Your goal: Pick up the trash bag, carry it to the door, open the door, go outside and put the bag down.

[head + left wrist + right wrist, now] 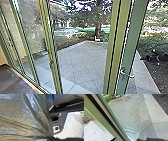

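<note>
A translucent grey plastic trash bag (25,116) with pale glints and brownish tones shows large in the left wrist view, its folds drawn together at the left hand (53,137), which holds the gathered plastic. The bag is close beside the robot's dark base (60,124), which bears a white label (56,129). I cannot tell whether the right hand (140,139) is wide or narrow. In the head view, tall green-framed glass panels (51,50) run beside a dark indoor floor (15,81). Toward the right stands a green door frame (133,40) with a silver lever handle (127,74). Beyond the glass lies a grey paved patio (82,60), bordered by shrubs, with a tree trunk (98,22) near its far edge.
</note>
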